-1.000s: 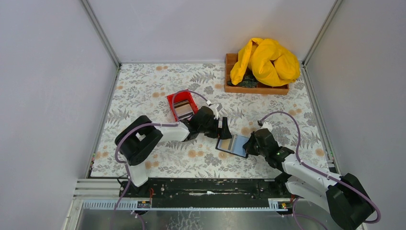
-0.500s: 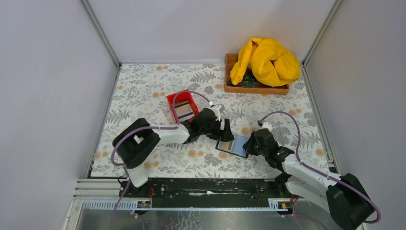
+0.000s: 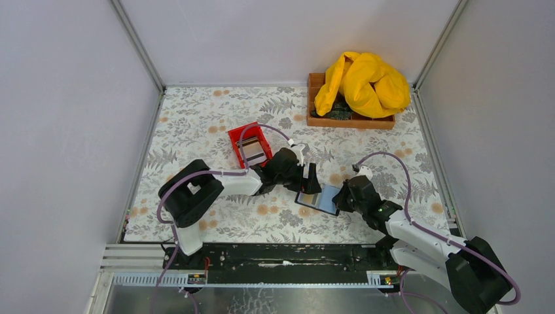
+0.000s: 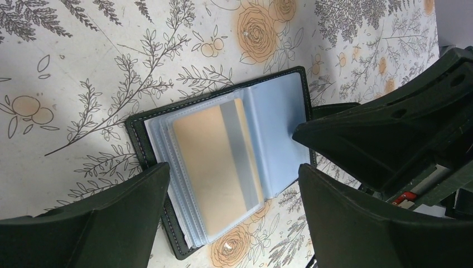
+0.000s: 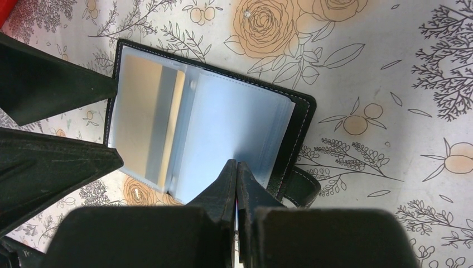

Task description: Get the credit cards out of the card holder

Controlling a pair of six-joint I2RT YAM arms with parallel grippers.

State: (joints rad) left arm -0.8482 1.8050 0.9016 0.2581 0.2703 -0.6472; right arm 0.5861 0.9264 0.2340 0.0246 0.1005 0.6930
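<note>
Black card holder (image 4: 279,111) open under wide-spread, empty left gripper (image 4: 234,173); closed right gripper (image 5: 237,164) presses its page; red bin (image 3: 243,129) near.

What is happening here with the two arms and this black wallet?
The card holder lies open on the flowered table. The right gripper, shut, has its tips on a grey-blue inner face of the holder, apparently pinning it down. The left gripper hangs open over a tan card that sits in a clear sleeve. That card is not yet out.
</note>
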